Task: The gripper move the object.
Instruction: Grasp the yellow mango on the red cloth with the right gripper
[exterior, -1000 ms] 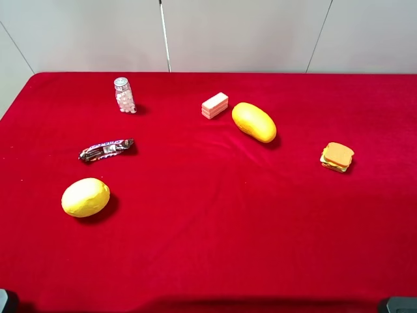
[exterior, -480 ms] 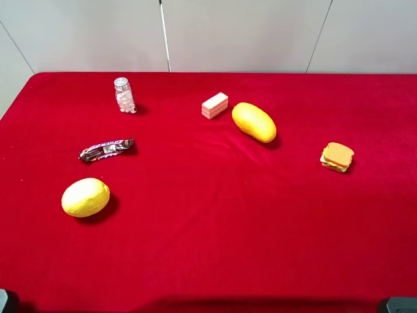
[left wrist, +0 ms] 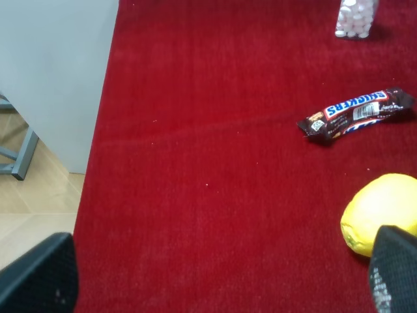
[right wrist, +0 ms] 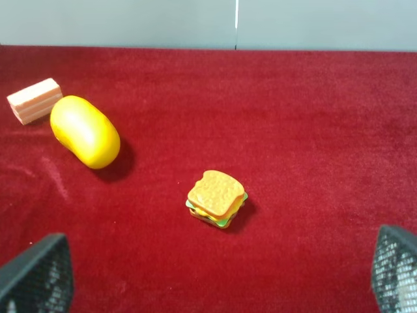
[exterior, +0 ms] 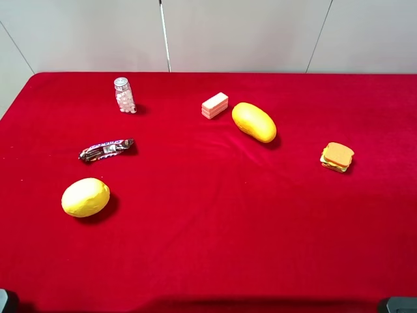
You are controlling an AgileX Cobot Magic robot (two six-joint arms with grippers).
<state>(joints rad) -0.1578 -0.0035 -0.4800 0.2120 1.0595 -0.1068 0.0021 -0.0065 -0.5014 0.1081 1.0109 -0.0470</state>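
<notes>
My right gripper (right wrist: 218, 264) is spread wide and holds nothing. The mango (right wrist: 85, 130) lies on the red table (right wrist: 313, 130) well ahead of it, off toward my left arm's side, with a pink wafer block (right wrist: 34, 100) just beside its far end. A toy sandwich (right wrist: 217, 197) sits nearer, roughly straight ahead. My left gripper (left wrist: 218, 261) is also wide and empty, with a lemon (left wrist: 381, 212) close by one finger and a Snickers bar (left wrist: 357, 115) beyond it.

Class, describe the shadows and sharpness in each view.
Exterior high: even light, short soft shadows right of the mango and lemon. Left wrist: candy bar lettering sharp, left gripper's fingertips blurred. Right wrist: sandwich crisp, right gripper's fingertips out of focus.
</notes>
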